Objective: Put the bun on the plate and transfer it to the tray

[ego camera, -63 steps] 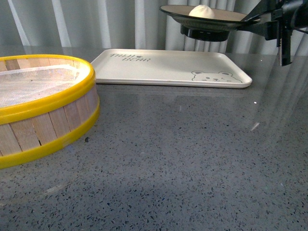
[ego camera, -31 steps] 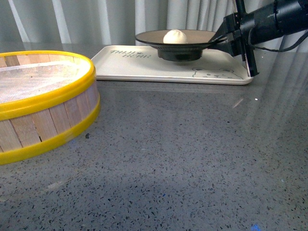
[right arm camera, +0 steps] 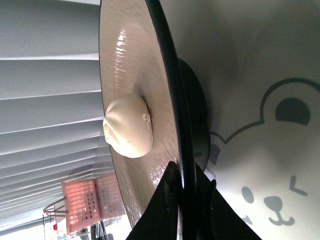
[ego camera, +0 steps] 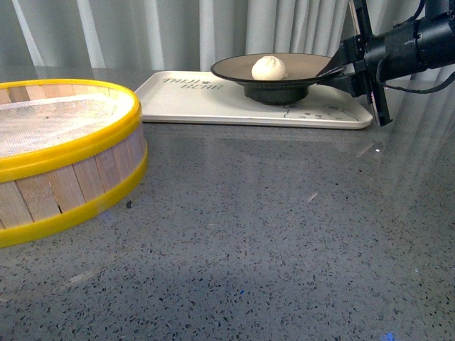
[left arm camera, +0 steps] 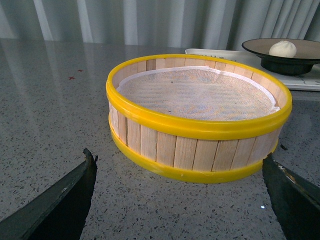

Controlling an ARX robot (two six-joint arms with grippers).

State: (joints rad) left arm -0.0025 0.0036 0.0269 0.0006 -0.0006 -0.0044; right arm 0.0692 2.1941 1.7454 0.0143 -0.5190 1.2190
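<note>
Right pincer (ego camera: 340, 72) – jaws pressed onto the glossy black rim of the plate (ego camera: 234, 69), at the rim's right side in the front view; the right wrist view shows the two dark fingertips (right arm camera: 172, 187) pinching the rim edge between them. Left pincer (left arm camera: 177, 157) – spread wide, nothing between the fingers, hanging low over the table (ego camera: 270, 234) just in front of the steamer basket (left arm camera: 200, 150). The plate is level, over the right half of the tray (ego camera: 199, 99), with its dark foot right at the tray surface; whether it touches cannot be told. The bun (ego camera: 269, 68) sits near the middle of the plate's tan inside, pleats up, well clear of the rim. The tray lies flat at the far side of the table: grey lettering (ego camera: 192, 84) toward its left end, bear face (ego camera: 320, 111) at its near right corner, partly under the plate. The basket, with wooden slats and yellow hoops, stands on the near left of the table, apart from the tray, and holds a white mesh cloth (left arm camera: 200, 92). Table surface: dark grey speckled stone, glossy, showing pale reflections. Backdrop: pale grey pleated curtains (ego camera: 142, 32) right across the far side.
</note>
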